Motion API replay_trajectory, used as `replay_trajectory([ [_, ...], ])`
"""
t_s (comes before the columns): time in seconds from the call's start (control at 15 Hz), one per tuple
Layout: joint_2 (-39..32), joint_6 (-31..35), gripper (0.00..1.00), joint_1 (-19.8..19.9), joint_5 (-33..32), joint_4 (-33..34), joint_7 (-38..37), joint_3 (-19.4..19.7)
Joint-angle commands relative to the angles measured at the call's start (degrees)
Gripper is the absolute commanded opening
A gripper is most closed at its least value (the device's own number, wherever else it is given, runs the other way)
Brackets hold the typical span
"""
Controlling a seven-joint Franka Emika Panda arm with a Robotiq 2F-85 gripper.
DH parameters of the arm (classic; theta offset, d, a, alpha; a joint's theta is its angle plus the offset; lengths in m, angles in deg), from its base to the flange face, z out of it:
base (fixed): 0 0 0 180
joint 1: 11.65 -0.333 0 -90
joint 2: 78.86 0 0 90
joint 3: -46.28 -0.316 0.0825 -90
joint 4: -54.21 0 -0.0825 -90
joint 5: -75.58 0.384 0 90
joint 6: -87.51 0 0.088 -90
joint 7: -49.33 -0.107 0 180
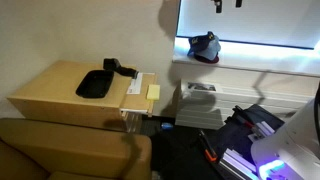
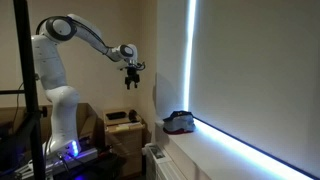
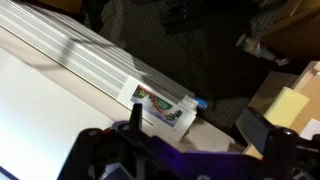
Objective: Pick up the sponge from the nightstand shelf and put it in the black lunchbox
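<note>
Status: no part of the task shows as done.

The sponge (image 1: 152, 91) lies flat on the shelf (image 1: 136, 103) along the edge of the bench (image 1: 50, 95), just beside a white paper sheet (image 1: 135, 86). The black lunchbox (image 1: 94, 85) sits on the main top of the bench, near the shelf. I see nothing pale in or on it. I can tell from these views that it is open, not lidded.

My tool (image 2: 132, 80) hangs high in the air, well above the bench and off toward the window side. In the wrist view its fingers are spread wide and the gap between them is bare, so it holds nothing. Below the gap I see a pale ledge and dark floor, not the shelf. The sponge (image 3: 290, 105) shows only at the right margin there (so I judge I am not lined up over it).

Left to do, as I judge it, is everything:
- bring the tool over the shelf
- come down on the sponge and close on it
- lift clear of the paper
- carry the short way across to the lunchbox and let go

A dark cap (image 1: 205, 47) with red trim sits on the window ledge, well apart from the bench and not my concern.
</note>
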State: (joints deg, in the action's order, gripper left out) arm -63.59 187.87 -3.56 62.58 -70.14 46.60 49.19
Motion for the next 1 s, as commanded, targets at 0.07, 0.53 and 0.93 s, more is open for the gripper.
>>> replay_trajectory([
  [0.07, -0.35, 0.73, 1.00, -1.36, -0.37, -1.47, -0.45, 0.03],
  [0.53, -1.49, 10.90, 1.00, -8.12, 0.18, -15.83, -12.36, -6.87],
  [0.93, -3.15, 11.03, 1.00, -10.10, 0.18, -17.15, -16.99, -9.12],
])
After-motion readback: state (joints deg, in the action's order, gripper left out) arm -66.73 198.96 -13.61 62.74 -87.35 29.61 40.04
